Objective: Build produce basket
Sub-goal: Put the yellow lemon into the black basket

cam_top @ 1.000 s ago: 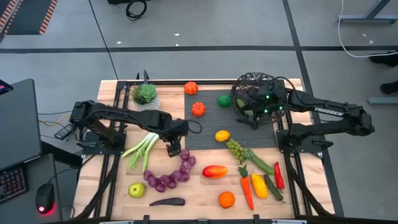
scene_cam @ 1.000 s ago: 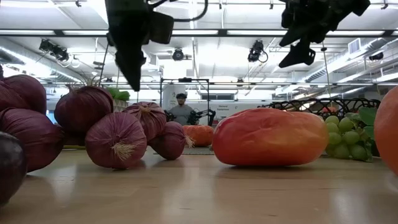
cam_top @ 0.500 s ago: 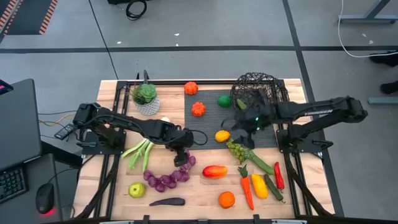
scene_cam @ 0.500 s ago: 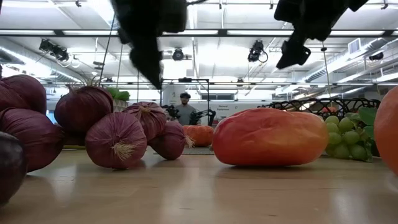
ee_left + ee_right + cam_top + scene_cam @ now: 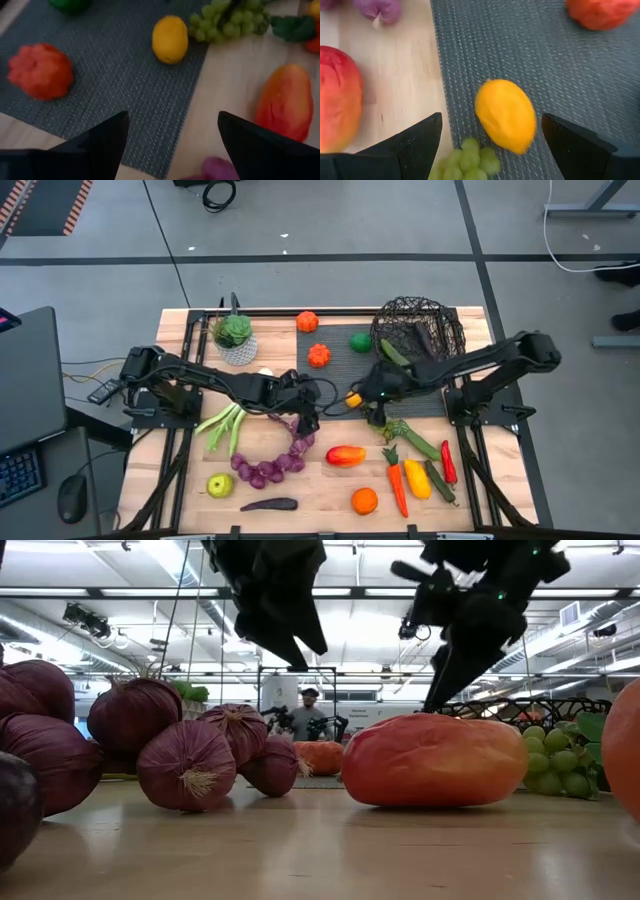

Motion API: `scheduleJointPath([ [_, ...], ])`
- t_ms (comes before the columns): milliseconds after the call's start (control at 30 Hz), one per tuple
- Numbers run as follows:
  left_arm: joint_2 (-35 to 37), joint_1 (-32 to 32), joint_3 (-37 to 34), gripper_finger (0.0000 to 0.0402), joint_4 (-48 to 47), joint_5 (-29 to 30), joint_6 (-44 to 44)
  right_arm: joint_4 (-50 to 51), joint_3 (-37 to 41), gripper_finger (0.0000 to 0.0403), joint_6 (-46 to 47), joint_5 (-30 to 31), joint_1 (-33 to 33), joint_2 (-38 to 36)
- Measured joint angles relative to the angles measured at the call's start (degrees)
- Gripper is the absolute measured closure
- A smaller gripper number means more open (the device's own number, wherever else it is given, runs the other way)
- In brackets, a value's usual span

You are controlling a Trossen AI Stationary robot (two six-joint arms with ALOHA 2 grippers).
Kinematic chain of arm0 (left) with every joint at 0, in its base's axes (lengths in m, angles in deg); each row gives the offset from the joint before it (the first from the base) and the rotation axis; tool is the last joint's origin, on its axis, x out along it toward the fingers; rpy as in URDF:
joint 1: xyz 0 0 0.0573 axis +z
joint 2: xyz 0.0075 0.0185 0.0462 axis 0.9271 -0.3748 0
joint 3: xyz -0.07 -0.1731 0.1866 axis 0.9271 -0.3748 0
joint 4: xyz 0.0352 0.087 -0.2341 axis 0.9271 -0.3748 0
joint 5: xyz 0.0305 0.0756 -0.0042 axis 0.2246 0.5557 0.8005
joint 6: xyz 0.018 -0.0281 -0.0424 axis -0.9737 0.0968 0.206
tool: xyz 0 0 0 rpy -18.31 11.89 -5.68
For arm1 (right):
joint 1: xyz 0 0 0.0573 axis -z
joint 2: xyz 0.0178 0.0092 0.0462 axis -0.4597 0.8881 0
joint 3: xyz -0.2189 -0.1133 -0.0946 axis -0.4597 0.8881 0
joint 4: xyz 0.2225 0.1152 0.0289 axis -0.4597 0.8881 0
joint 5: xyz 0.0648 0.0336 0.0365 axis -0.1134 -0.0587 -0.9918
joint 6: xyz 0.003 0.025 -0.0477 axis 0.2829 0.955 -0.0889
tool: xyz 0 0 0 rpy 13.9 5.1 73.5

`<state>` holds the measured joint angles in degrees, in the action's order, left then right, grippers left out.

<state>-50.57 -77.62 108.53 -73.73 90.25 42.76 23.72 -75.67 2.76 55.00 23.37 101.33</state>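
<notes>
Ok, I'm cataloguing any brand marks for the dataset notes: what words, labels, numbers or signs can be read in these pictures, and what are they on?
None can be read now.
Right arm, high view: no lettering readable on its dark links.
Room behind the table, low view: ceiling lights, equipment and a person only; any signs there are too small to read.
The produce, the basket and the grey mat: no labels or print.

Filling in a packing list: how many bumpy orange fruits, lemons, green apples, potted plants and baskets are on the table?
Bumpy orange fruits: 2
Lemons: 1
Green apples: 1
Potted plants: 1
Baskets: 1
Total: 6
</notes>
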Motion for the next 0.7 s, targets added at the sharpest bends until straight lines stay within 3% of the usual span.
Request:
scheduleJointPath([
  [200,-0.87,-0.24,-2.62,0.0088,0.33,0.16,-0.74,-0.71,0.0,0.0056,-2.43,2.72,1.12,4.71],
  [367,-0.87,0.09,-4.97,0.0088,0.83,-2.1,-1.23,-1.63,0.0,0.0056,-1.99,0.01,2.93,7.33],
  [700,-0.83,-0.66,-6.45,0.0088,-1.56,-2.2,-1.27,-1.81,0.02,0.0056,-2.61,0.4,4.33,8.64],
])
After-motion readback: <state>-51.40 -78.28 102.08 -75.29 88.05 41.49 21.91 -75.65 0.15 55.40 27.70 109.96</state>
